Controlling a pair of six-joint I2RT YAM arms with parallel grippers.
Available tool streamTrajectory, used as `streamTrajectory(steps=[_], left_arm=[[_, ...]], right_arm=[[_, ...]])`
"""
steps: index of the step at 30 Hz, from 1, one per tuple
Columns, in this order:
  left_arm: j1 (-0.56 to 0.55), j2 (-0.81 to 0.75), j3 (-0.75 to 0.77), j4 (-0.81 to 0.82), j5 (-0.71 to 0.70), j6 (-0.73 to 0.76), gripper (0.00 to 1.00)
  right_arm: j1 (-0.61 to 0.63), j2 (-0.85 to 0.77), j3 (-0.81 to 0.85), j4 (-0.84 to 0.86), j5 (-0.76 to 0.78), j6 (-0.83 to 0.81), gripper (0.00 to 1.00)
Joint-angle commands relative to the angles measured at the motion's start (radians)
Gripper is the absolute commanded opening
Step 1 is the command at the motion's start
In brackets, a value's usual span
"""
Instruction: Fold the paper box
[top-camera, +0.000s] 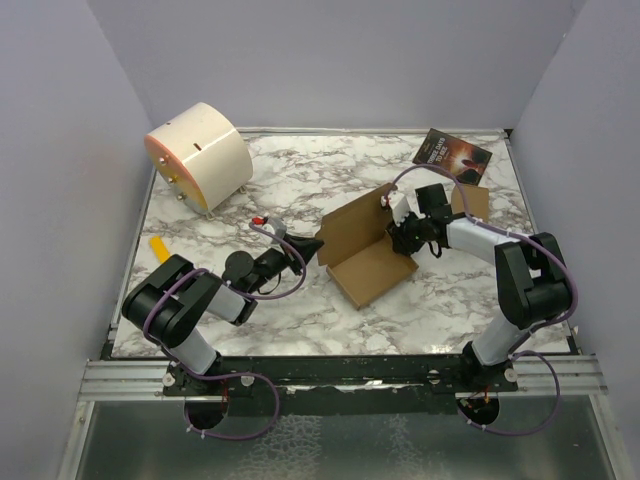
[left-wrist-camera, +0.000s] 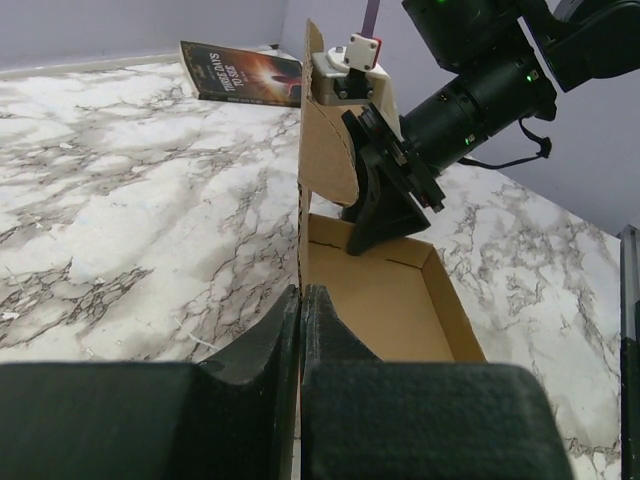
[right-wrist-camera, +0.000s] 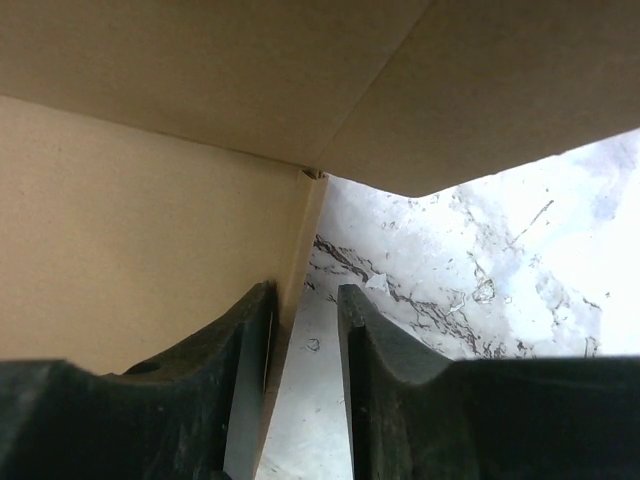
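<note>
Two grippers meet at the paper box (top-camera: 372, 268): left gripper (left-wrist-camera: 302, 296) clamps shut on its upright wall; right gripper (right-wrist-camera: 306, 300), slightly parted, grips nothing, corner crease just ahead. Push squarely along the crease.

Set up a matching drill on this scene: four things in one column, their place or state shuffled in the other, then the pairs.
Column one
1 paper box
2 dark booklet
3 cream drum
4 left tool

Column two
a far left corner of the marble table
b shut on a wall of the box
c far right corner
d mid-table, partly folded, one panel upright

Pairs: 1-d, 2-c, 3-a, 4-b
</note>
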Motion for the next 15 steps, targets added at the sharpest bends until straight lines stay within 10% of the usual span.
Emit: streamTrajectory(steps=[1, 15], left_arm=[[0.003, -0.026, 0.006, 0.243, 0.004, 0.010, 0.00], [0.002, -0.028, 0.016, 0.243, 0.024, 0.011, 0.00]], right_arm=[[-0.013, -0.040, 0.005, -0.022, -0.045, -0.020, 0.35], [-0.038, -0.024, -0.020, 0.024, -0.066, 0.007, 0.28]])
